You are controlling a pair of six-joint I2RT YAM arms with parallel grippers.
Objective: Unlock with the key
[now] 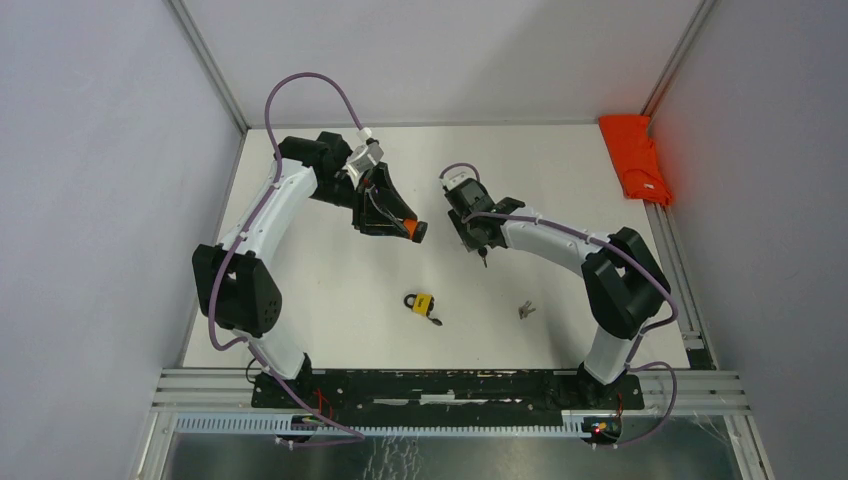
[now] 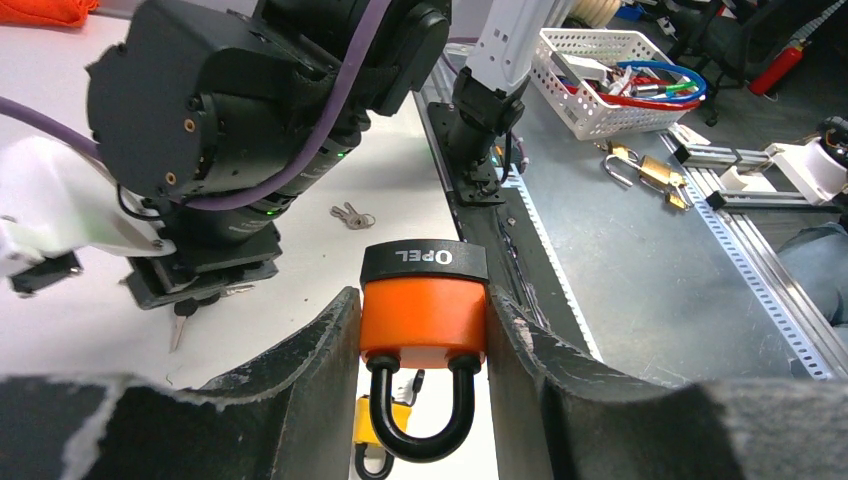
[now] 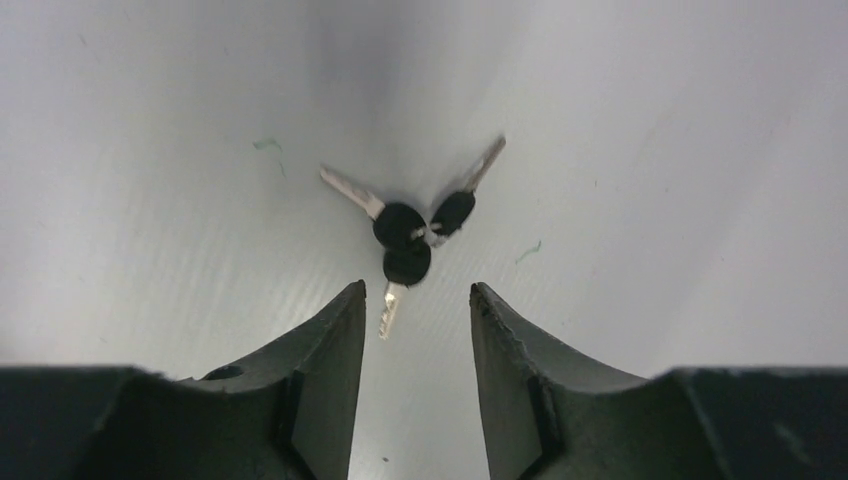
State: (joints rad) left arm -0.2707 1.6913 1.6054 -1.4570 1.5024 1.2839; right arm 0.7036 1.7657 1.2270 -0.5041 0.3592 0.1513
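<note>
Left jaws clamp the padlock [image 2: 424, 310]; right jaws gape empty, 3 keys [image 3: 405, 240] just ahead, 1 blade [image 3: 390, 310] pointing in.

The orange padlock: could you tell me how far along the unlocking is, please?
Done: left gripper clamps the orange padlock with the black top. In hand: open right gripper hangs over the bunch of three black-headed keys. Left: grasp a key, insert, turn; the black shackle looks closed.
</note>
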